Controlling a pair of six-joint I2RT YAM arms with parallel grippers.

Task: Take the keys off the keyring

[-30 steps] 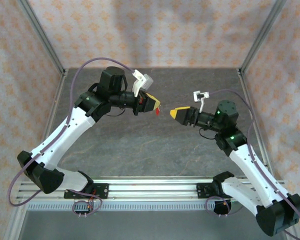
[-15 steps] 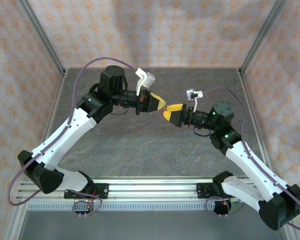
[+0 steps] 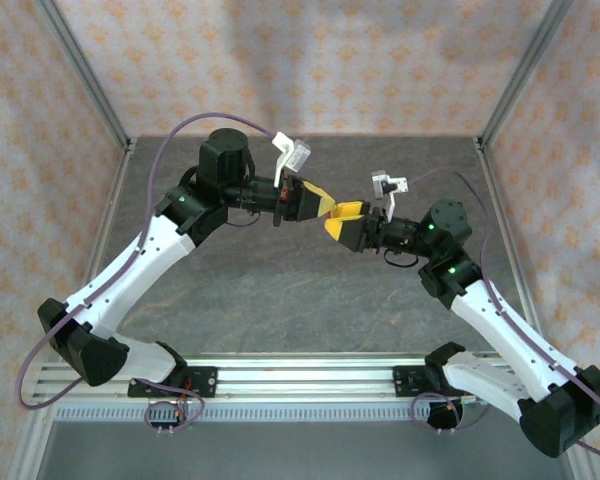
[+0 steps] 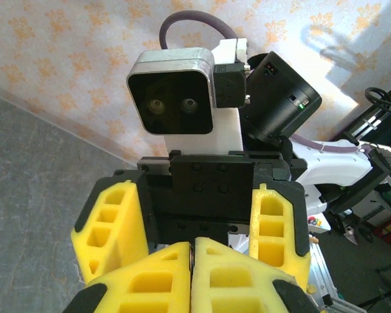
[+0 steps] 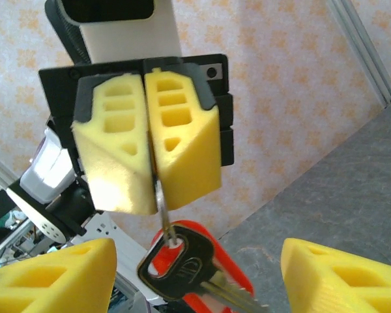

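Dark grey mottled surface inside an aluminium-framed cell, peach patterned walls behind. Both arms rise from the near rail and face each other above mid-surface.

Right end effector: fingers spread, one on each side of the hanging key, not touching it.

Just beyond, left end effector: pads pressed together, pinching the upper arc of the keyring. The dark-headed key hangs from the ring below the pads, a red tag behind it, all held in the air.

Risks:
- Soft foam on thin wire: a pull on the key may drag the ring from the pinch and drop the set.
- The key hangs free, so one finger touching first could swing it aside.
- Closing may catch the tag instead.
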